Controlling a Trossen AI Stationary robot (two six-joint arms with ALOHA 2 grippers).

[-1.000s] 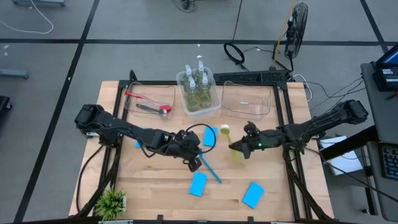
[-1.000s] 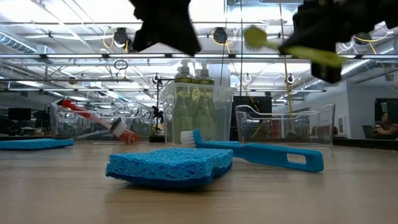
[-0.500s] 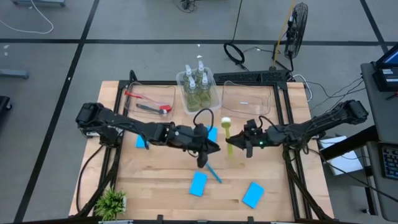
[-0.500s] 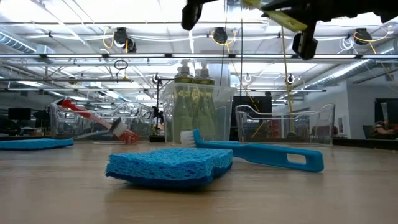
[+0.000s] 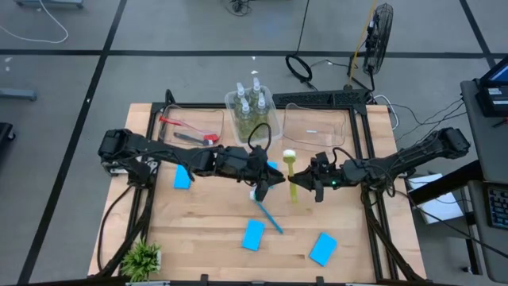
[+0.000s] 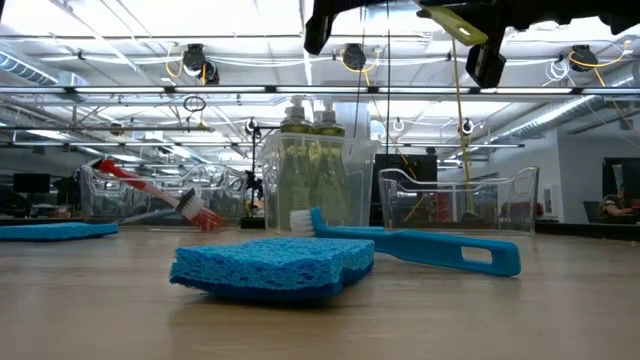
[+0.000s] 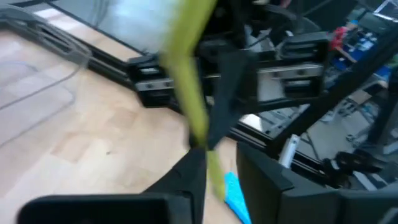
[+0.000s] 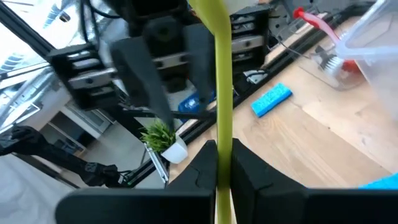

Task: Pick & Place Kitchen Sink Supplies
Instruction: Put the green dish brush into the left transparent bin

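Note:
My right gripper [image 5: 306, 183] is shut on the yellow brush [image 5: 290, 173], whose white head [image 5: 289, 156] points toward the far edge, in the air over the table's middle. My left gripper [image 5: 268, 181] is open right beside it. In the left wrist view its fingers [image 7: 198, 167] stand on either side of the yellow handle [image 7: 194, 106]; I cannot tell whether they touch it. A blue brush [image 5: 267, 211] lies flat on the table. Light-blue sponges [image 5: 252, 234] [image 5: 322, 249] [image 5: 182, 177] lie around. The soap bottles [image 5: 252, 110] stand in the middle bin. My right gripper pinches the yellow brush's handle [image 8: 219, 134] between its two fingers, near the handle's middle. The fingers come level from the table's right and lie across the handle. The brush is lifted clear and sits tilted in the low view [image 6: 456, 24].
Three clear bins stand along the far edge: the left one [image 5: 190, 129] holds a red and a dark grey brush, the right one [image 5: 314, 127] shows only a small pale spot inside. A small potted plant [image 5: 143, 258] stands at the near left corner. A fourth sponge [image 5: 272, 169] lies under the left gripper.
My left gripper has moved toward the table's right and slightly far, up to the yellow brush. My right gripper has risen and shifted a little toward the left, carrying the brush higher, with its head now farther toward the far edge.

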